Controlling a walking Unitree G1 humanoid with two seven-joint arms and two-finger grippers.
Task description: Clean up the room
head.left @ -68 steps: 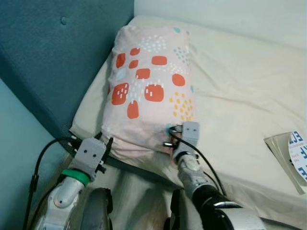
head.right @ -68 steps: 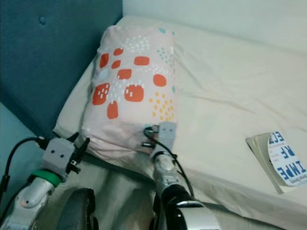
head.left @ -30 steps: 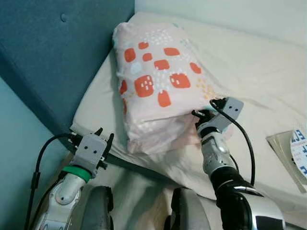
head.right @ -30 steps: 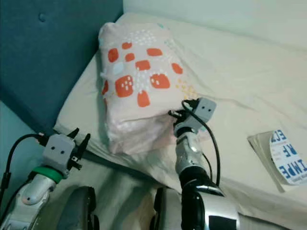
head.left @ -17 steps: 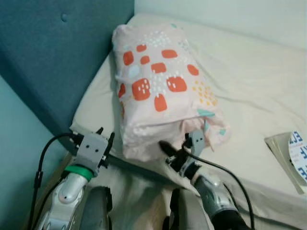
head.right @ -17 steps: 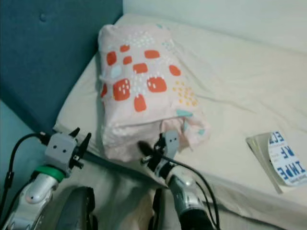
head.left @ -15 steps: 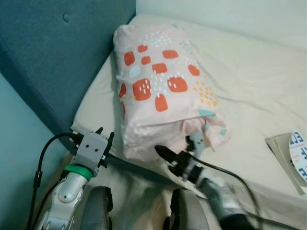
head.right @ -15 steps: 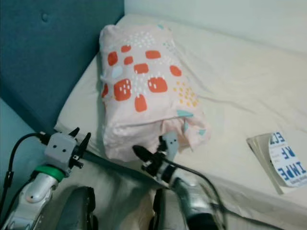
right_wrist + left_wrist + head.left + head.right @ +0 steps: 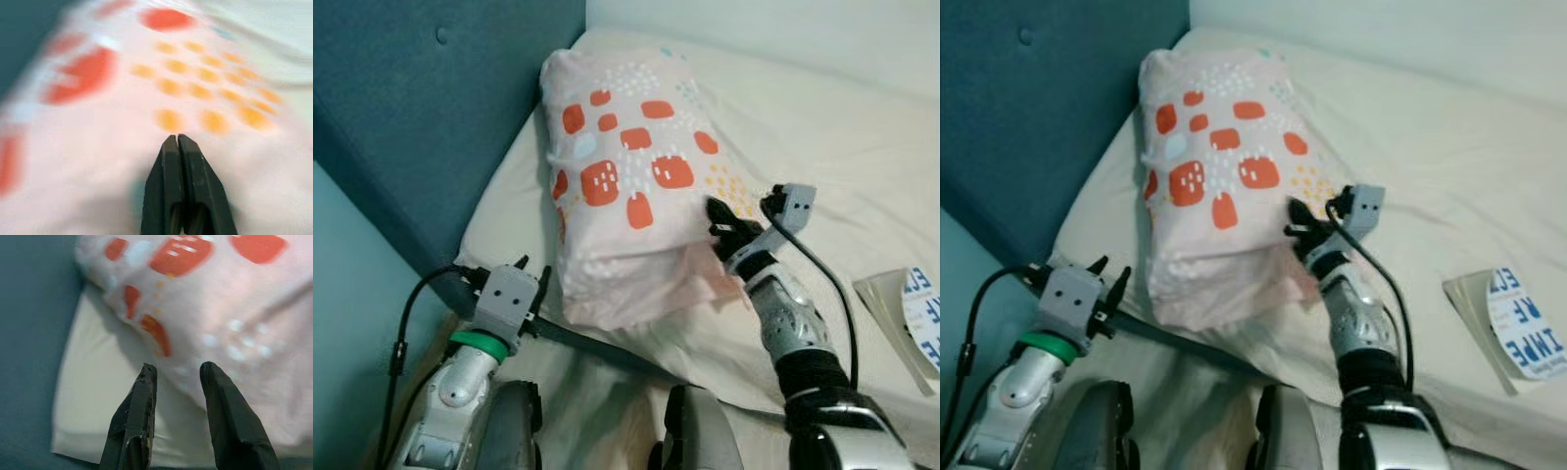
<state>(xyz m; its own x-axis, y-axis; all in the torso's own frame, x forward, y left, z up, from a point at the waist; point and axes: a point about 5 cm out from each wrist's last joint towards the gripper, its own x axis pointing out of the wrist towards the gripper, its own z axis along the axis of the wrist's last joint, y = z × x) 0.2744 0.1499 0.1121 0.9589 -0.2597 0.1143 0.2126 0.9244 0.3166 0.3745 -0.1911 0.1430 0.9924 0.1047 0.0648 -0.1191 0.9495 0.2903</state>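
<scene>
1 pillow [image 9: 631, 176] with orange squares lies on the bed [image 9: 822, 157] against the blue headboard [image 9: 421, 108]; 1 booklet [image 9: 911, 328] at the bed's right edge shows blue letters too cropped to read. The right tool [image 9: 720, 217], fingers pressed together and gripping nothing, hovers above the pillow's right side. The left tool [image 9: 176, 377], fingers parted and empty, hovers near the pillow's lower left corner.

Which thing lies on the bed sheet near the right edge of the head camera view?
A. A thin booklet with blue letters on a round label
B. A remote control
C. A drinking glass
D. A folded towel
A: a thin booklet with a round white label and blue letters lies flat on the bed sheet, well apart from the patterned pillow.
</scene>
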